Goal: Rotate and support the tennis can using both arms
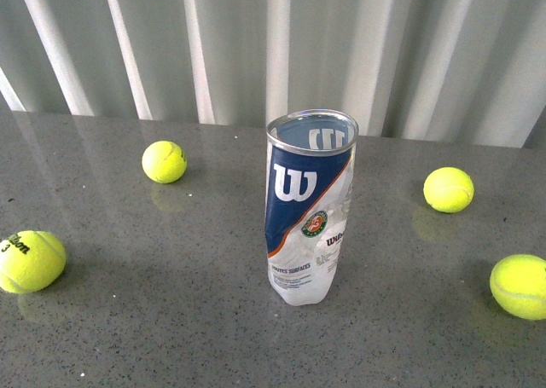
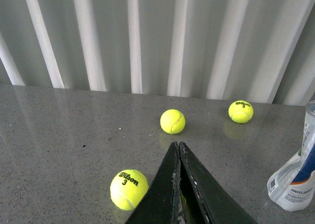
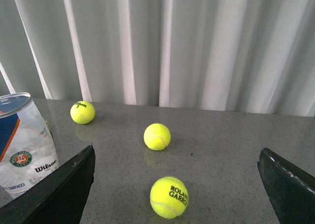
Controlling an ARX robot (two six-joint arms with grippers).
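the tennis can [image 1: 309, 209] stood upright at the centre of the front view on the grey table [image 1: 171, 320], open-topped and empty, four tennis balls [image 1: 164, 161] scattered around it. the left gripper [image 2: 178, 150] had its fingers pressed together; the right gripper [image 3: 174, 184] was spread wide, holding nothing. the thin clear wall looked light, slick and easily dented, so the stiffer silver rim [image 1: 311, 141] and the base seemed the safer holds.

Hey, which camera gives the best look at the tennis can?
The front view: the whole tennis can stands upright mid-table, rim and label readable. The left wrist view catches only its left side at the edge; the right wrist view shows it cropped.
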